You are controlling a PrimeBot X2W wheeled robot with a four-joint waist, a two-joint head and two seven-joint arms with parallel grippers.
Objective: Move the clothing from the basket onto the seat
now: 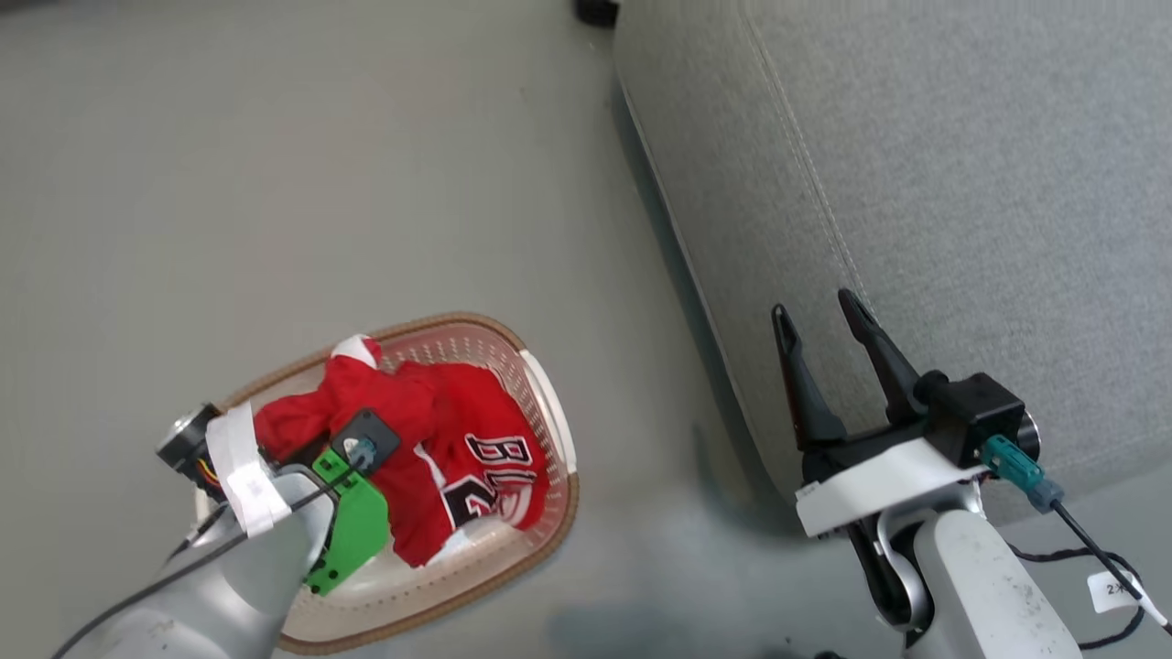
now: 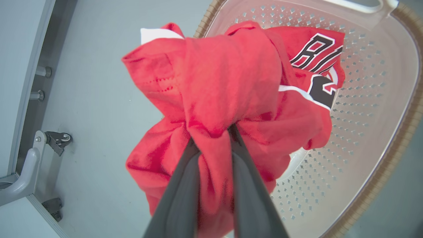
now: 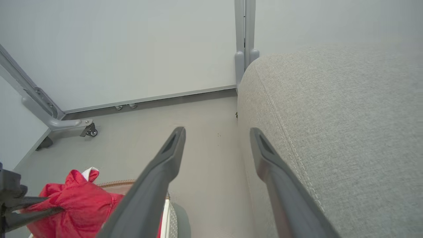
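L gripper (image 2: 213, 132) clamped on bunched soft red sports clothing (image 2: 224, 76) w/ dark lettering, held just above the cream perforated plastic basket (image 2: 380, 99) w/ brown woven-look rim. R gripper (image 1: 813, 304) jaws wide apart, empty, well right of basket, over edge of big grey woven-fabric seat (image 1: 961, 183).

Left gripper (image 2: 214, 137), two long dark fingers (image 2: 178, 198) on pale grey arm (image 1: 220, 586), pinched near-together on bunched red sports clothing (image 2: 231, 82); right gripper (image 1: 813, 304) roughly level, fingers spread wide, empty.
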